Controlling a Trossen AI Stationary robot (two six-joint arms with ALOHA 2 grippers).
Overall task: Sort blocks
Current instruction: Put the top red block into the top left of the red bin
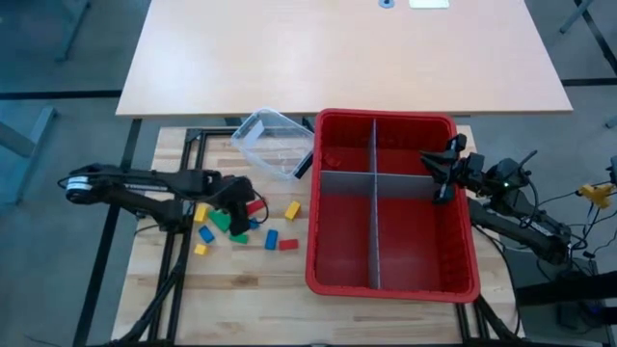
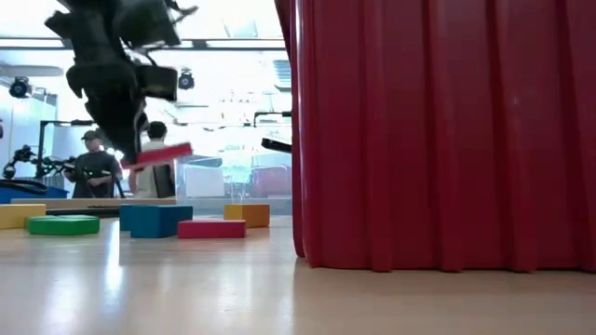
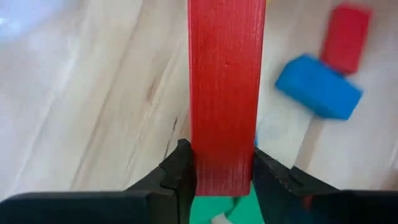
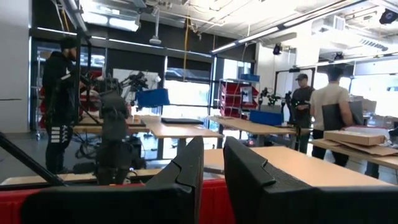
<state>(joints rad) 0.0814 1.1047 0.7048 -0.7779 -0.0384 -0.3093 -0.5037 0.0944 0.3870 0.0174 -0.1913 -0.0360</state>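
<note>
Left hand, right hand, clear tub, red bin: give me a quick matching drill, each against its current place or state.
Things:
1. left hand
2. right hand
3. clear tub
4. red bin

States:
A. split into four compartments by grey dividers
B. lying tipped on the table beside the bin
C. shut on a red bar, lifted off the table
D. holding nothing, over the bin's right side

Pairs: 1-C, 2-D, 3-B, 4-A

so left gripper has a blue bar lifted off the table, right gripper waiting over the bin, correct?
Not blue. The left gripper holds a red bar, clearest in the left wrist view. It is lifted off the table, and the right gripper does wait over the red bin.
</note>
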